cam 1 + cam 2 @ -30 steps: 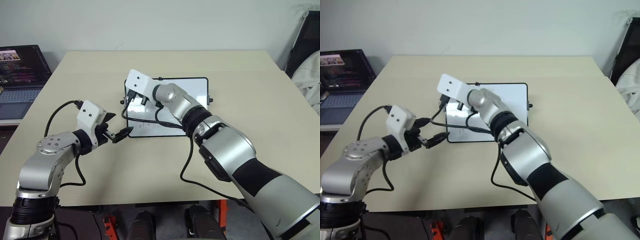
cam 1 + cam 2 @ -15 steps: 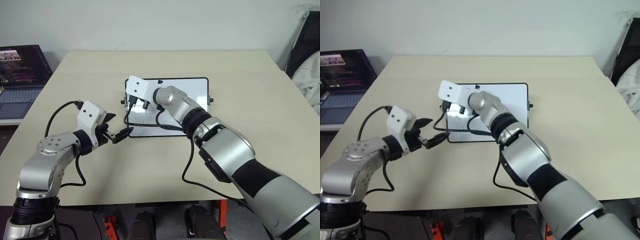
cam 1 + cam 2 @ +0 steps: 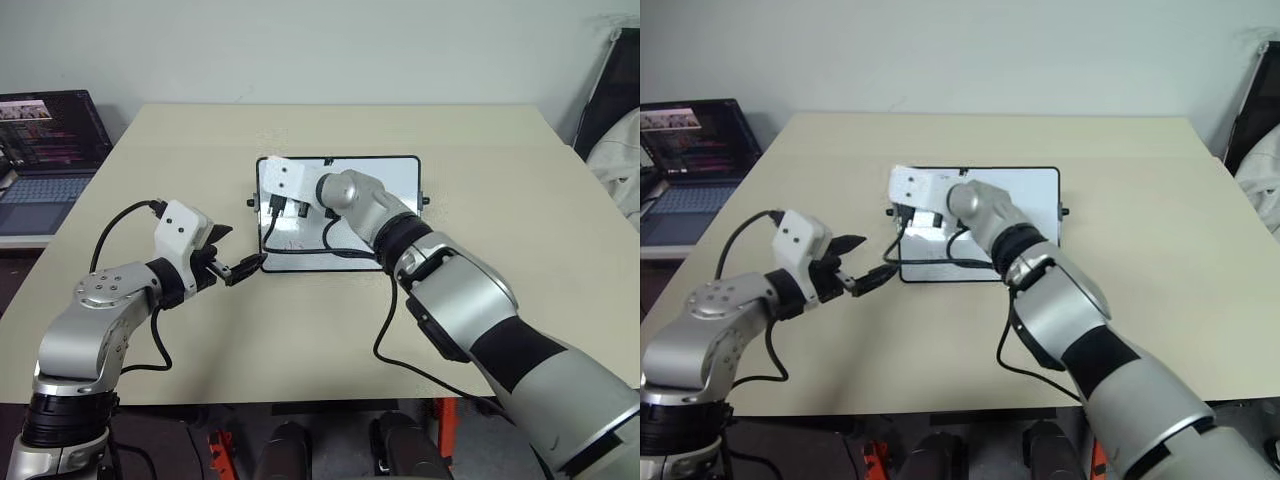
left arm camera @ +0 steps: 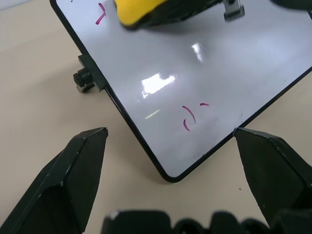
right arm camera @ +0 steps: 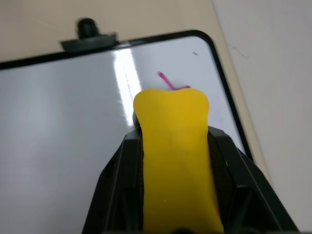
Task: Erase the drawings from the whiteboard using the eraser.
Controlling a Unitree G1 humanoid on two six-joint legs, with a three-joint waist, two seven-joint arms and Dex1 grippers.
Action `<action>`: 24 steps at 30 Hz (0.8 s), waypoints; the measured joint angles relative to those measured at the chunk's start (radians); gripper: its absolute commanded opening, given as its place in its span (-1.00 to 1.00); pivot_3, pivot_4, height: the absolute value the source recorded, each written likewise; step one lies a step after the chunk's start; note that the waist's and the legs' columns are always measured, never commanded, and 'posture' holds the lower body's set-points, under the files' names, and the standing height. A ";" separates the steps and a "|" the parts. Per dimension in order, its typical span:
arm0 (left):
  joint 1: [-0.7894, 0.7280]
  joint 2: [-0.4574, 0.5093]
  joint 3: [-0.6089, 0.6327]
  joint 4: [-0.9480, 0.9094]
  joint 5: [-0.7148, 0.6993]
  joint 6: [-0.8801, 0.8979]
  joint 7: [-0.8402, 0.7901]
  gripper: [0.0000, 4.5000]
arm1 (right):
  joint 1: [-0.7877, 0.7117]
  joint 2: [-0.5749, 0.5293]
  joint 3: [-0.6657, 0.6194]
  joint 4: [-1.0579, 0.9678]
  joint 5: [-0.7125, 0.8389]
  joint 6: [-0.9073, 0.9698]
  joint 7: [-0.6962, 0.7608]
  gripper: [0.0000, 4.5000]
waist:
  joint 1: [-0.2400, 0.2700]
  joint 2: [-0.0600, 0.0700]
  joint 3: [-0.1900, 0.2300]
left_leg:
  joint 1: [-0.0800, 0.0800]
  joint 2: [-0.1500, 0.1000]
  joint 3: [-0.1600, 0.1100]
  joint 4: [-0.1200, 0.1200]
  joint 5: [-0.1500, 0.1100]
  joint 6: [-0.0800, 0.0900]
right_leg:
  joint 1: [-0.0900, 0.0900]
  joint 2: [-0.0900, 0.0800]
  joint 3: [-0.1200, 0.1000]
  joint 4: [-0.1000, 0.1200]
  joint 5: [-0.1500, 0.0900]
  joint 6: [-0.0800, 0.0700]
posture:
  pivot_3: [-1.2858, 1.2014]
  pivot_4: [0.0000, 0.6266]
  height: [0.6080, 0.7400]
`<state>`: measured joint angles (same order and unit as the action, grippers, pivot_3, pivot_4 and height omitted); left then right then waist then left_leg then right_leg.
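Observation:
The whiteboard (image 3: 390,190) lies flat in the middle of the tan table. My right gripper (image 3: 281,208) hovers over the board's left part, shut on the yellow eraser (image 5: 175,161). The eraser's tip sits beside a short purple stroke of the drawings (image 5: 168,82) near the board's corner. More small purple strokes (image 4: 187,119) mark the board close to its near left corner. My left gripper (image 3: 245,268) rests open just off that corner, with nothing between its fingers (image 4: 80,165).
An open laptop (image 3: 45,140) stands at the far left, beside the table. Dark and white cloth (image 3: 615,120) sits past the table's right edge. A black cable (image 3: 330,250) from my right wrist drapes over the board's front edge.
My right gripper has slid the eraser a little to the right and nearer over the board's left part, rolling slightly. The left arm has stayed put.

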<state>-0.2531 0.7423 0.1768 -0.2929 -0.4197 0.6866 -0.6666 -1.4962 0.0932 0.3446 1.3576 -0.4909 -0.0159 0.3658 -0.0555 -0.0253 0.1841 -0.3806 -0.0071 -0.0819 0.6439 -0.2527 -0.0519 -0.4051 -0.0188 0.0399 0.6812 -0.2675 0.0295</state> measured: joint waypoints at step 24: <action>0.041 0.021 0.026 0.068 0.007 -0.041 -0.024 1.00 | 0.069 -0.047 -0.149 -0.033 0.192 -0.060 0.257 -0.41 | -0.004 0.000 0.000 | -0.002 0.001 -0.001 -0.001 0.000 0.000 | -0.002 -0.001 0.001 -0.001 0.000 0.000 | 0.03 -0.52 1.00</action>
<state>-0.2125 0.7632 0.2026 -0.2252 -0.4125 0.6456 -0.6904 -1.4276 0.0457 0.1955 1.3246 -0.2989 -0.0757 0.6230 -0.0597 -0.0250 0.1843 -0.3822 -0.0062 -0.0826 0.6427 -0.2531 -0.0520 -0.4068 -0.0193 0.0408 0.6800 -0.2674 0.0294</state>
